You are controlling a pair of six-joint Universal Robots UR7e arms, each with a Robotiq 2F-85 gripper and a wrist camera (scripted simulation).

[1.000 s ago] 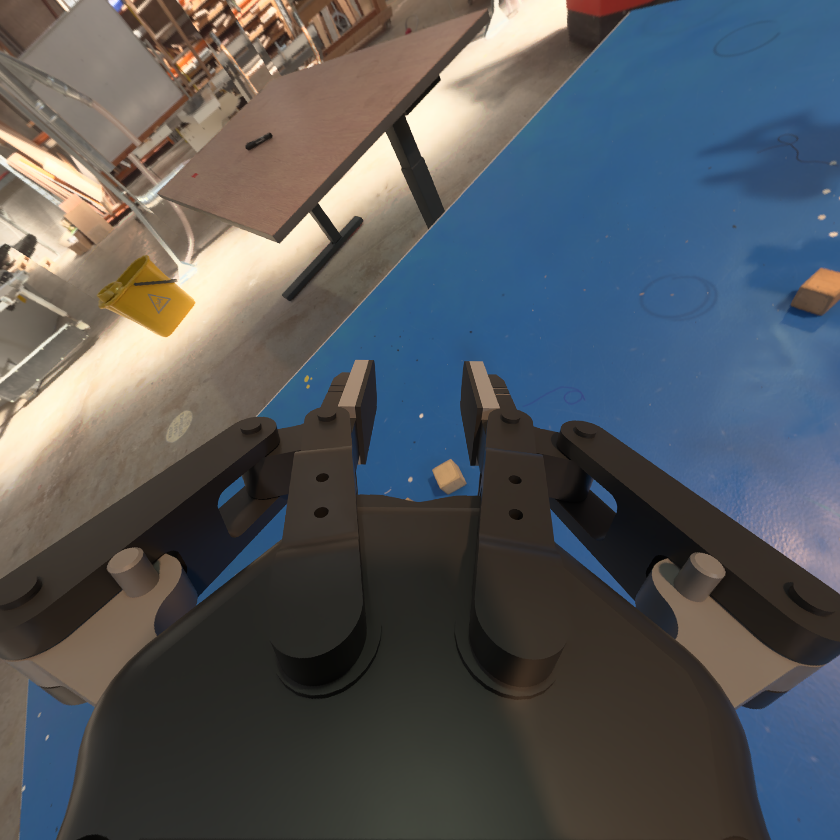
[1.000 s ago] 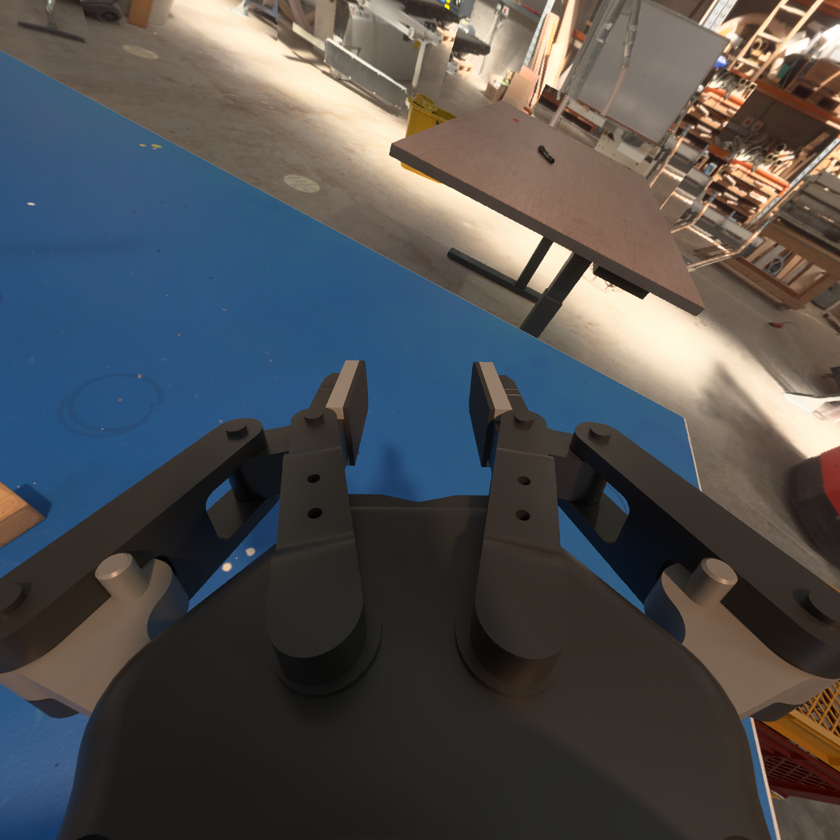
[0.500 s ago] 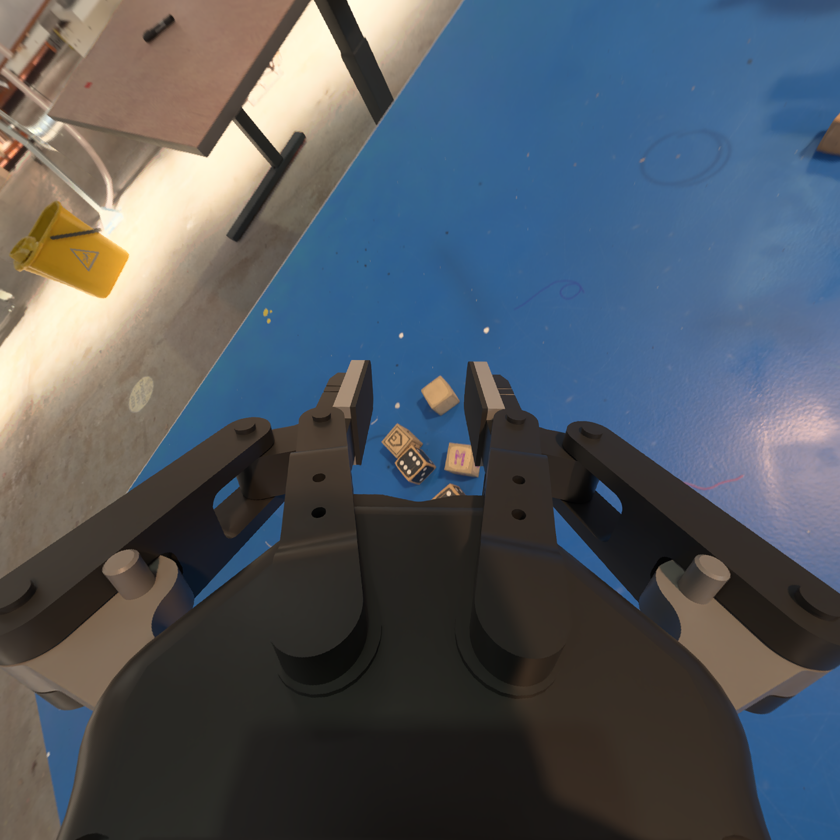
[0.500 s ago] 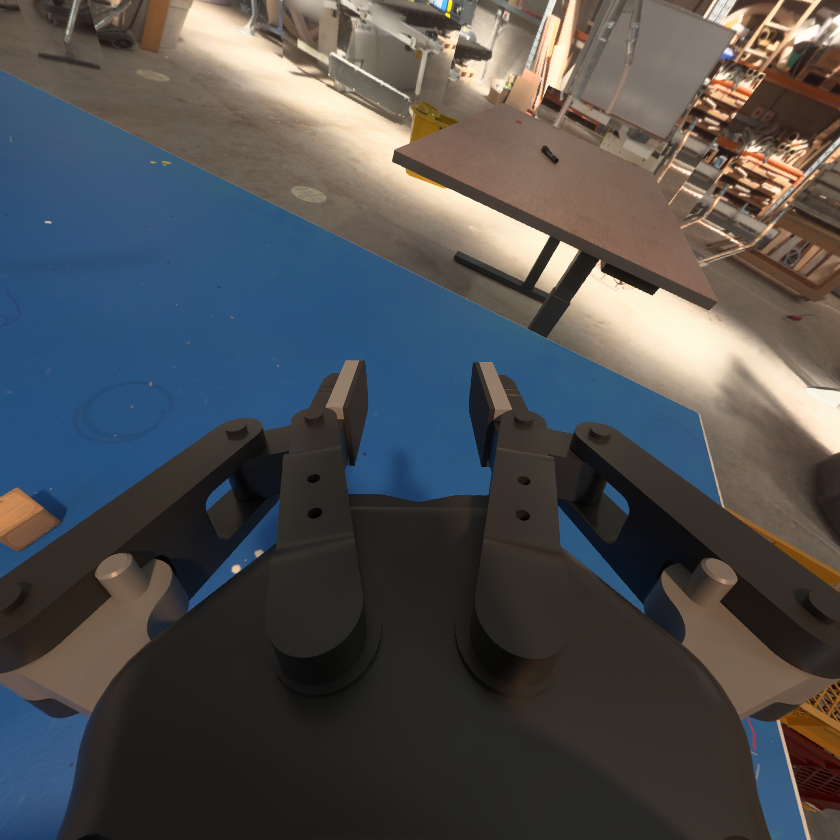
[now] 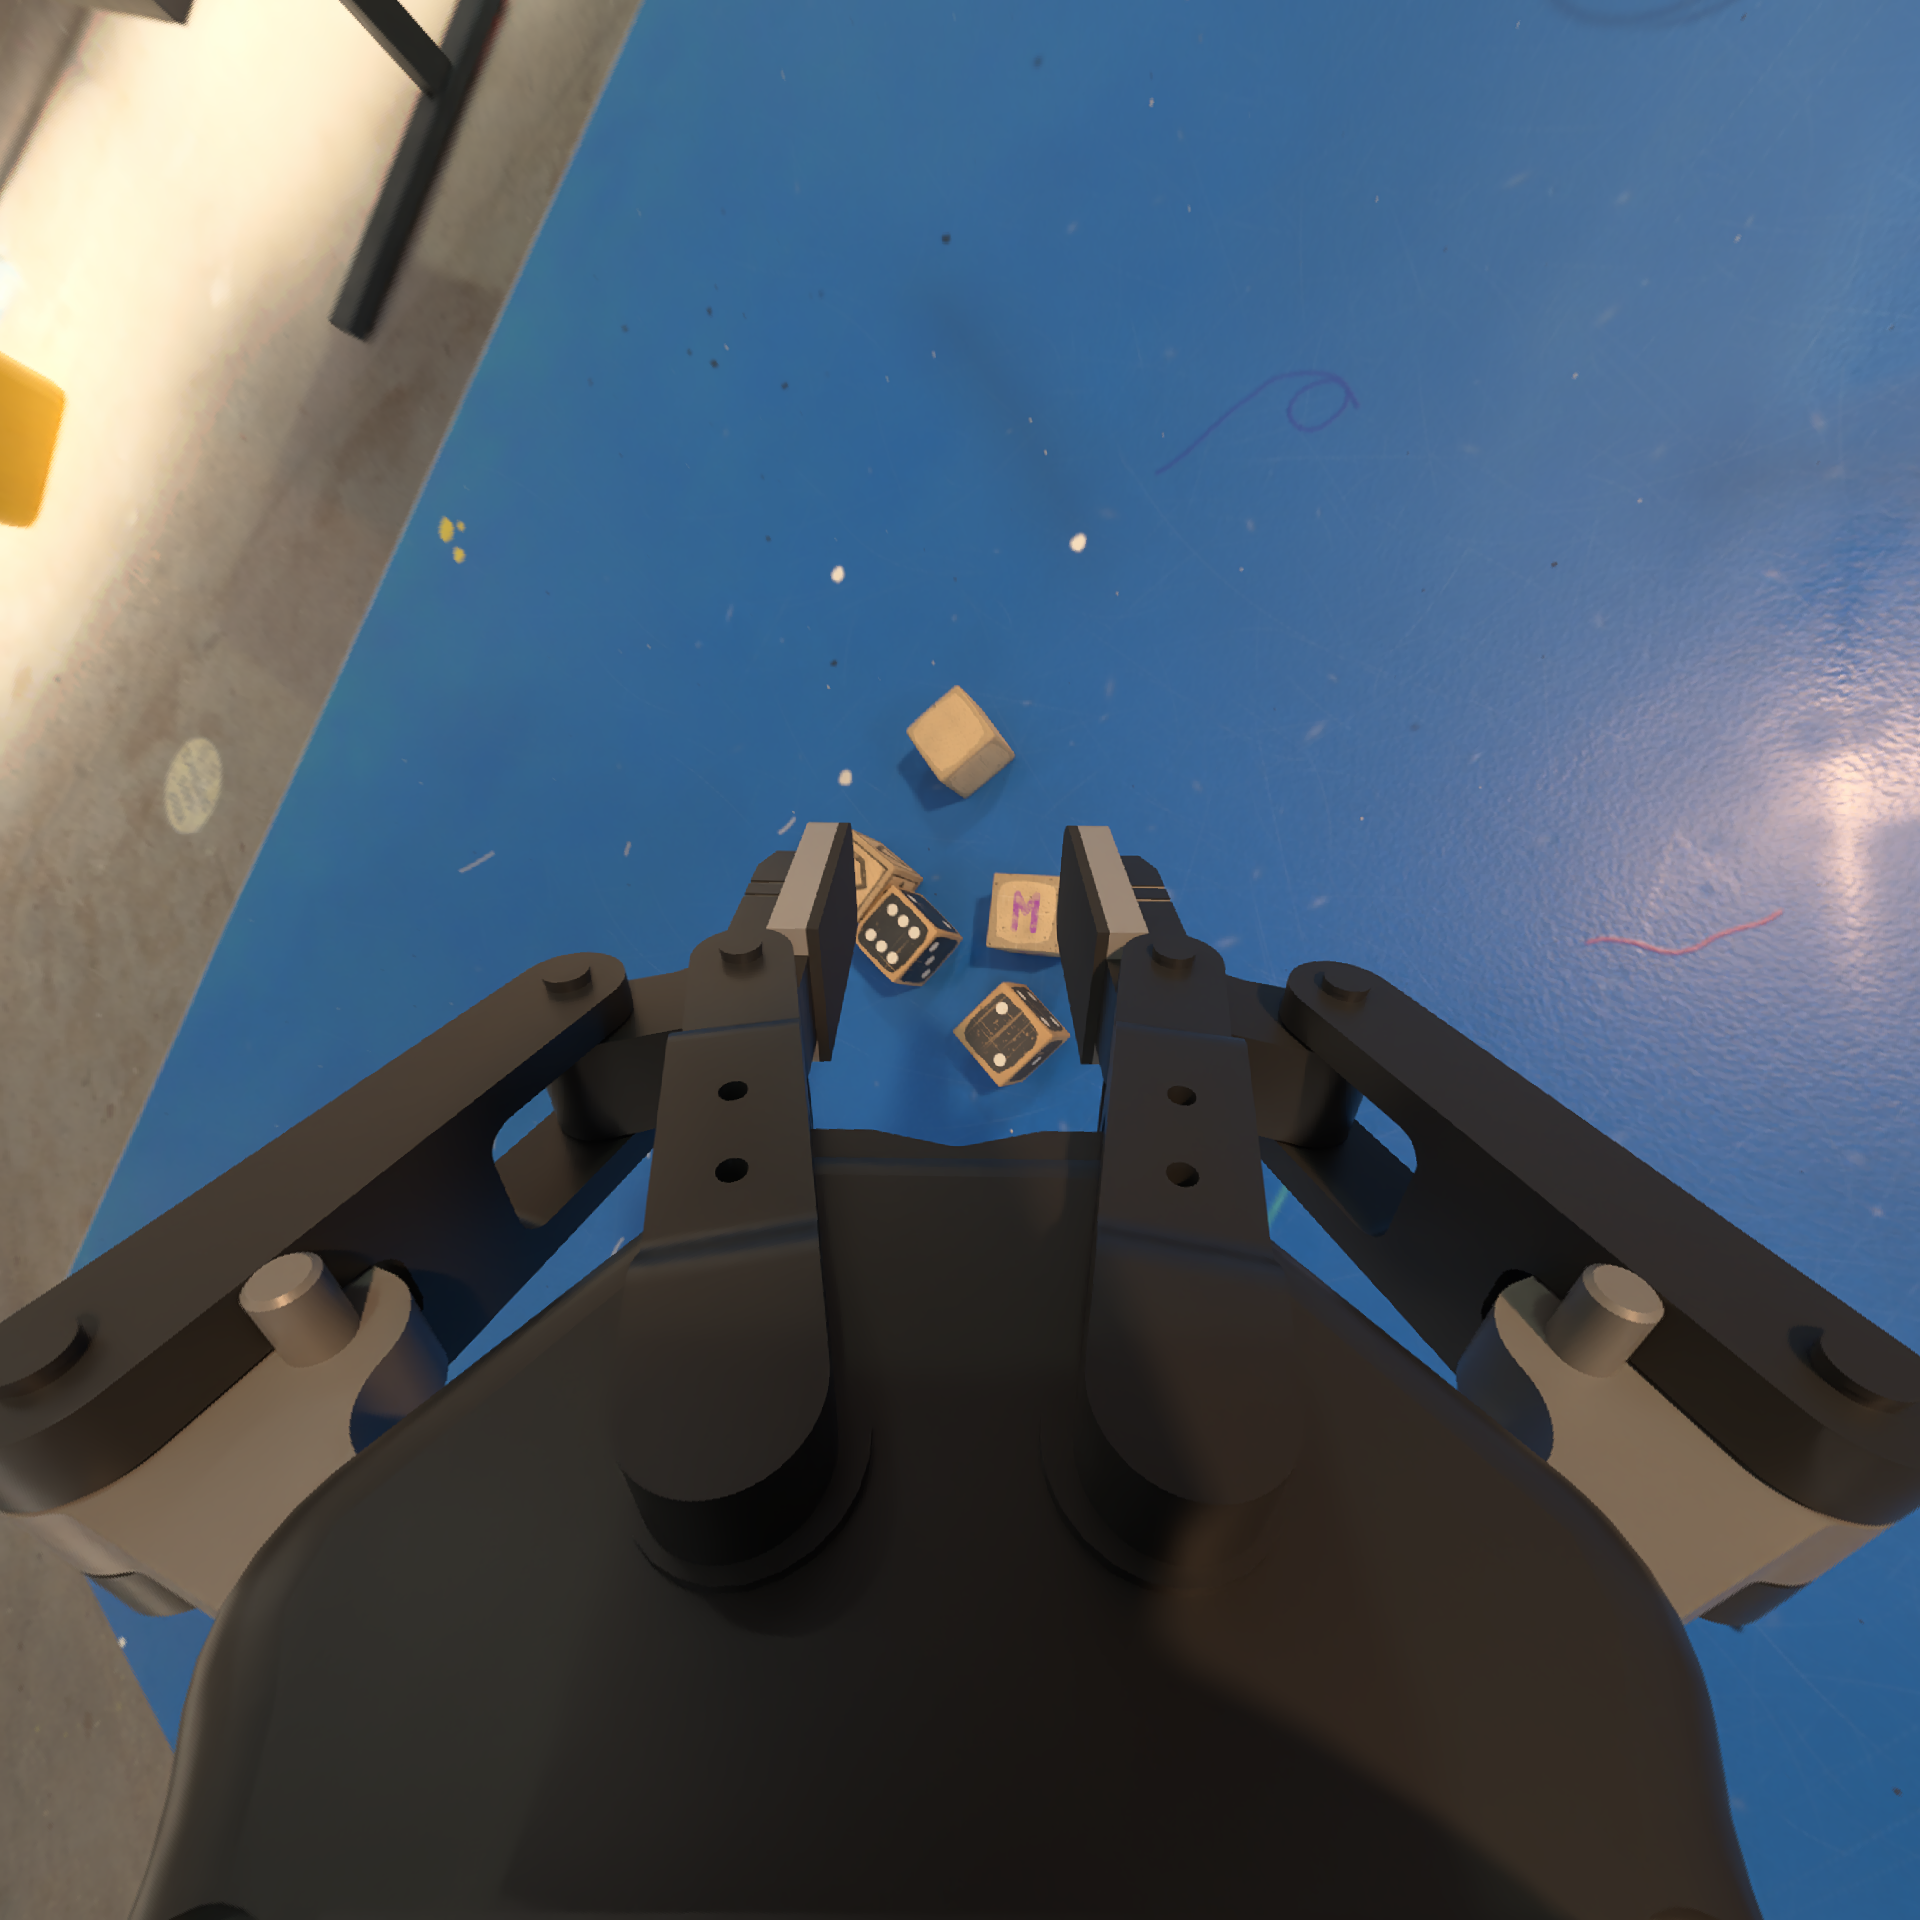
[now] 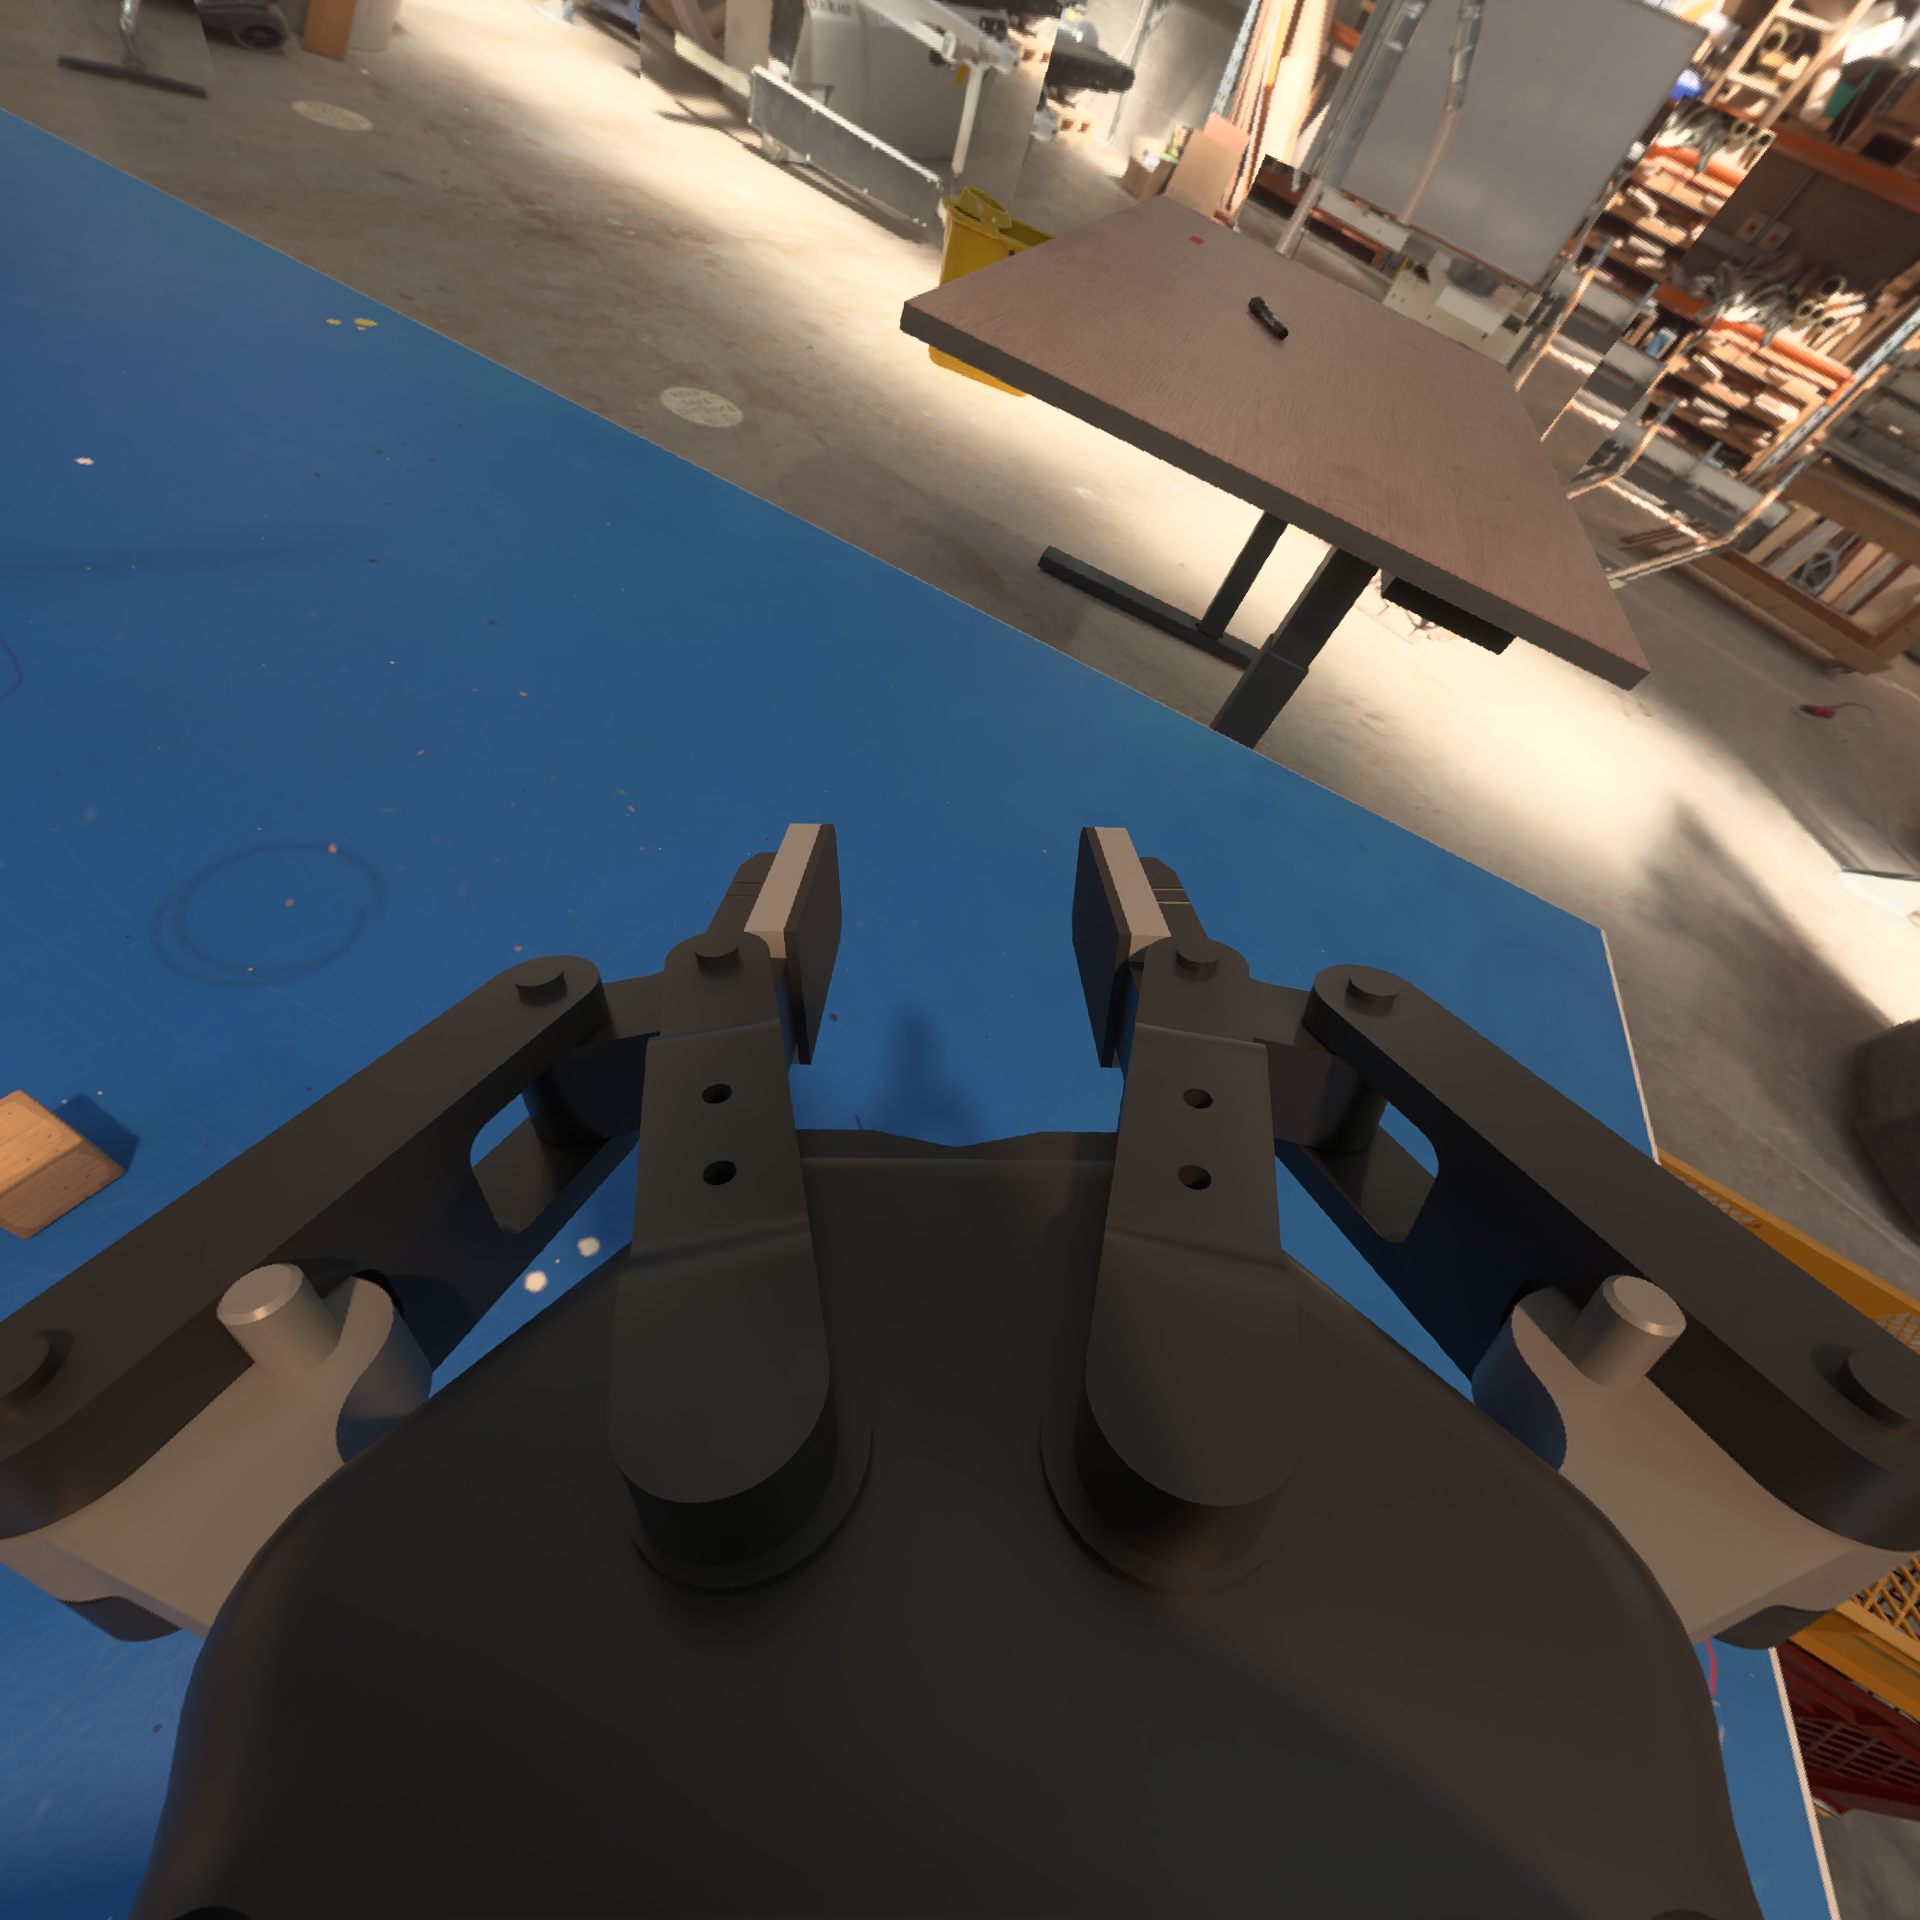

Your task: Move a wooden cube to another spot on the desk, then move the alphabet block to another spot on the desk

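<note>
The left claw point(image 5: 951, 940) has tipped down over the counter point(image 5: 1351, 644), baring a second die point(image 5: 1010, 1031); both claws gape empty. Its finger point(image 5: 821, 914) half hides one patterned block point(image 5: 878, 862), and the alphabet block point(image 5: 1023, 912) carries a purple letter.

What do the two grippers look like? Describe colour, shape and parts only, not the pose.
The left gripper and right gripper match: a rounded matte black body, dark grey jointed bars, pale grey side brackets with silver pins, and two flat fingers with black pads. No cables or markings are visible.
</note>
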